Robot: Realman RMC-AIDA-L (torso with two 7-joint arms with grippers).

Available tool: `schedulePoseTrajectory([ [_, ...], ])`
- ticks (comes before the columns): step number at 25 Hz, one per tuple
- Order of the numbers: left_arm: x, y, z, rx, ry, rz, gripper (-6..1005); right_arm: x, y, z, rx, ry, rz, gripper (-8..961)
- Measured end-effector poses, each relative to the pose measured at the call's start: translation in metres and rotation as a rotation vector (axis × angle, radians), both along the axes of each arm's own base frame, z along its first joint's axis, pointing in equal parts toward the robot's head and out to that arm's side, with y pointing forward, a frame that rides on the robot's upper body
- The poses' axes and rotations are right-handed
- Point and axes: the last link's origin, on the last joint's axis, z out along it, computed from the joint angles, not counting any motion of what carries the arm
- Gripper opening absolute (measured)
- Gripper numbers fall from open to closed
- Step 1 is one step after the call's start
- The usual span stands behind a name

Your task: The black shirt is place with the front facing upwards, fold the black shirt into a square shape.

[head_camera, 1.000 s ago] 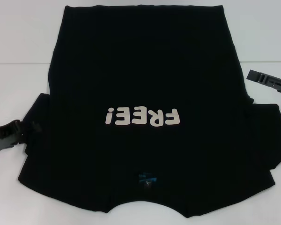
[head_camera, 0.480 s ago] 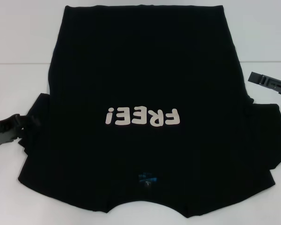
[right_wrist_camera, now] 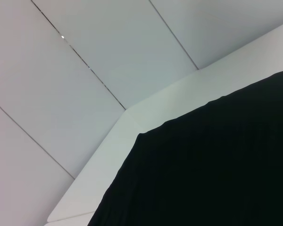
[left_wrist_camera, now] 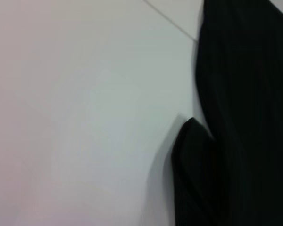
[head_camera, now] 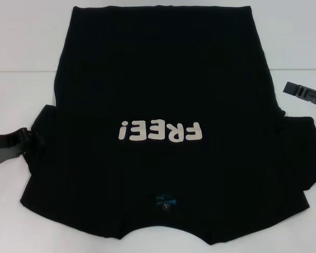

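- One black shirt (head_camera: pixel 163 105) lies spread flat on the white table (head_camera: pixel 21 42), front up, collar and blue neck label (head_camera: pixel 166 201) at the near edge, hem at the far edge.
- One line of cream lettering (head_camera: pixel 160 131), "FREE!", runs across the chest and reads upside down in the head view.
- Two short sleeves are counted, one spread to each side.
- Left gripper (head_camera: pixel 29 142) sits low at the left sleeve's edge, its tip against the cloth; whether it is wide, narrow or gripping cannot be told.
- The left wrist view shows one raised fold of sleeve (left_wrist_camera: pixel 193 155) beside bare table.
- Right gripper (head_camera: pixel 305 94) hangs just off the shirt's right side, above the sleeve, apart from the cloth; finger spacing cannot be told.
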Motion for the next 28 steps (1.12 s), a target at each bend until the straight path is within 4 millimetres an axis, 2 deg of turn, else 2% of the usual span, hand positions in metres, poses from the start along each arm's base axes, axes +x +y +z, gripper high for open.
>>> schedulePoseTrajectory([
  [11,0.006,0.003,0.005,0.02,0.027,-0.009,142,0.001,0.0,0.001,0.008,0.0,-0.005,693],
  [16,0.006,0.003,0.007,0.029,0.036,-0.01,31,0.001,0.001,0.002,0.014,-0.006,-0.001,692],
  [22,0.0,-0.003,0.016,0.05,0.024,-0.008,31,0.001,0.001,0.002,0.016,-0.004,-0.001,691],
  [28,-0.015,-0.015,0.03,0.09,-0.028,0.006,30,0.001,0.0,0.003,0.02,0.002,-0.001,690],
])
